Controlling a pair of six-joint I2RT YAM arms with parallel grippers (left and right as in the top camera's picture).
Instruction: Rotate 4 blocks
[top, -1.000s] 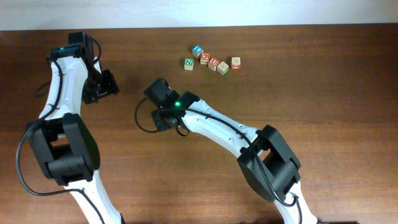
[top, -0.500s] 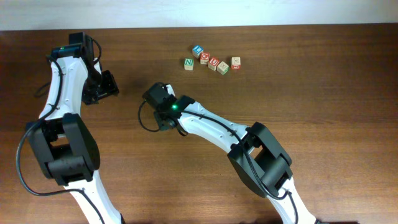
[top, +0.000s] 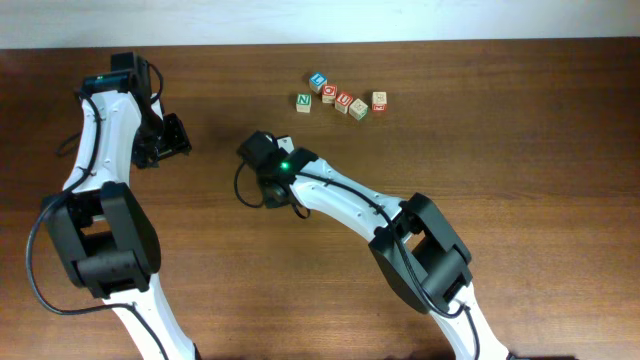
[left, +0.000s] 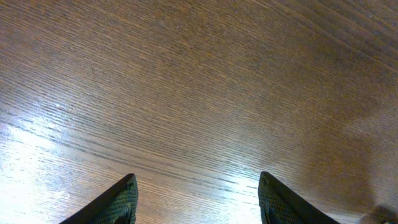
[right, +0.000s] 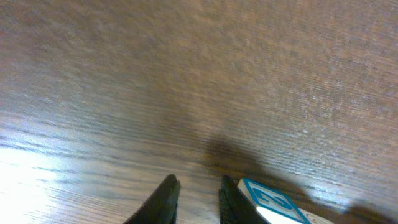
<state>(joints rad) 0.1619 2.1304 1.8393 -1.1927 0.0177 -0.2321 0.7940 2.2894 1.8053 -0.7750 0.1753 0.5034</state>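
We note the right gripper (right: 199, 186) narrowly parted and empty, a blue-edged cube (right: 270, 200) just right of its fingertips, the left gripper (left: 196, 186) wide and empty over the table (left: 186, 93) at left, 6 other cubes clustered far-centre.

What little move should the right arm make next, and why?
Probably close the fingers and sidle over the blue-edged block lying just beside the right gripper: its jaws stand narrowly apart, empty, over the table. Whether that block needs turning, I can't tell.
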